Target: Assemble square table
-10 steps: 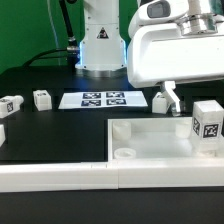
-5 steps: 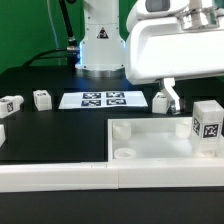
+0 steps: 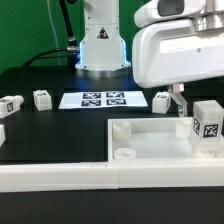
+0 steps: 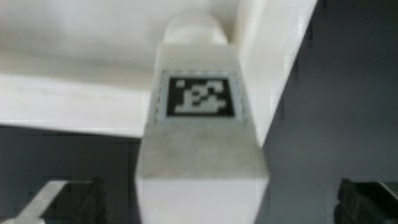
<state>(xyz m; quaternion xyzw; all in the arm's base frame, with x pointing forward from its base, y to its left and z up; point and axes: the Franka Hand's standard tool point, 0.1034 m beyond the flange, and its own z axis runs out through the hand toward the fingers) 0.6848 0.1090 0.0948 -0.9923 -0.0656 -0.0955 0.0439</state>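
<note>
The square table's white tray-like top [image 3: 150,140] lies at the front on the exterior view's right, its round sockets facing up. A white tagged leg [image 3: 208,120] stands at its right side. My gripper [image 3: 200,105] hangs over that leg, with one finger [image 3: 181,103] showing beside it. In the wrist view the leg [image 4: 199,110] with its tag lies between my two dark fingertips, and the gripper [image 4: 214,205] is open with a gap on each side. The tabletop's rim [image 4: 71,70] shows behind it. Another leg [image 3: 160,101] lies behind the top.
The marker board [image 3: 98,99] lies at the middle back. Loose tagged legs [image 3: 41,98] [image 3: 10,103] lie at the exterior view's left. A long white wall bar [image 3: 60,175] runs along the front. The robot base [image 3: 100,45] stands at the back.
My gripper has moved slightly toward the exterior view's right. Nothing else moved.
</note>
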